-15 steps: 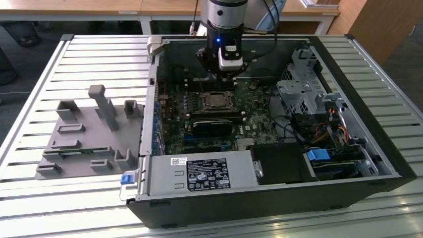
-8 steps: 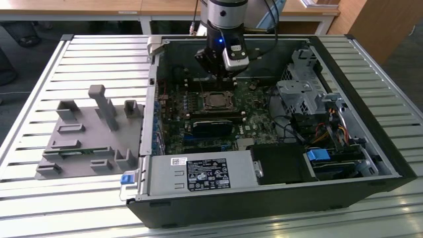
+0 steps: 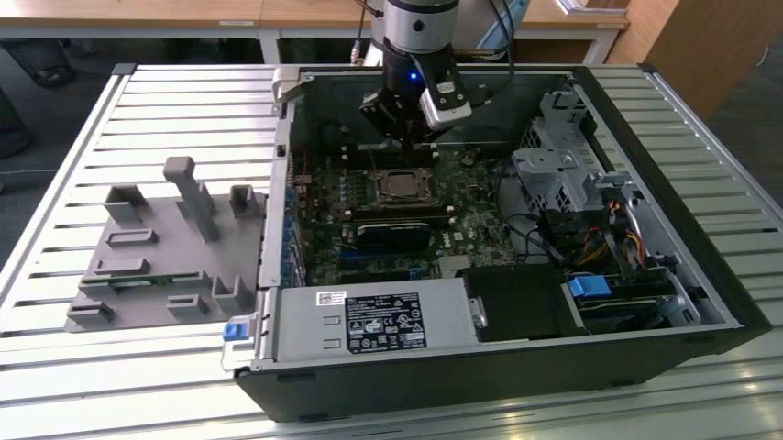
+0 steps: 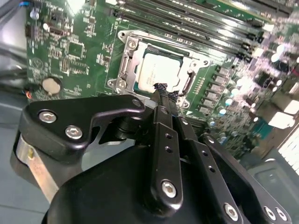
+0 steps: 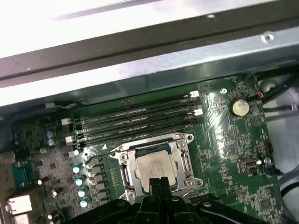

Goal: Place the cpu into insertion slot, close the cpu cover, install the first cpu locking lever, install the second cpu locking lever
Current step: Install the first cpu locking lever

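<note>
Black links of the hand hide the near edge of the slot in both wrist views, and the levers' state is hard to make out. In the open case on the slatted bench, the cpu sits in the slot. Its silvery-grey face shows through the cover's window. The hand's fingers are pressed together and hold nothing. The tips are above the cpu, not touching it.

The cpu lies in the insertion slot, beside the memory slots; the case lies on the bench.
</note>
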`<action>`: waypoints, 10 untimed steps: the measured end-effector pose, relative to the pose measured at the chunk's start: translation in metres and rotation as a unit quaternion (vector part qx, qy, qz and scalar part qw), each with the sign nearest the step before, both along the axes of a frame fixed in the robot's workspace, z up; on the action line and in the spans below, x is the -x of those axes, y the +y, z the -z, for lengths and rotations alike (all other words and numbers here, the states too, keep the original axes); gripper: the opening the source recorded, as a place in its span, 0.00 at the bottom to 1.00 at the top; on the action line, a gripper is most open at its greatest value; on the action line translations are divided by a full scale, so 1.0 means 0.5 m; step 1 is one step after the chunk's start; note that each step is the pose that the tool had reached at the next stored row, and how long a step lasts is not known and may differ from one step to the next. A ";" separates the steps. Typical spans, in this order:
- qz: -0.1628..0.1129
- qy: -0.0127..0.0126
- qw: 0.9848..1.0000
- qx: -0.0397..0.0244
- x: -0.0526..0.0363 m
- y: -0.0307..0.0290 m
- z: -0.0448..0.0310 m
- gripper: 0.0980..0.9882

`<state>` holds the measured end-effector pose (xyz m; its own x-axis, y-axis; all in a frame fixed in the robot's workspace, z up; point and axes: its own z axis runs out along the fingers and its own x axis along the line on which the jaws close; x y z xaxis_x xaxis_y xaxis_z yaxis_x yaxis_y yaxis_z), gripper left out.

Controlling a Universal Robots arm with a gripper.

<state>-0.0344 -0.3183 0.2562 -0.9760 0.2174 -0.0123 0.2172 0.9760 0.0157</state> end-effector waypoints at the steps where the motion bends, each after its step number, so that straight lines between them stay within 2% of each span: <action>1: -0.009 0.000 1.000 0.000 0.000 0.000 0.000 0.01; 6: -0.055 0.000 0.999 0.000 0.000 0.000 0.001 0.01; 10: -0.091 0.000 0.996 0.000 0.000 0.000 0.001 0.01</action>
<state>-0.0344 -0.3183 0.2558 -0.9992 0.0377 -0.0123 0.0375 0.9992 0.0158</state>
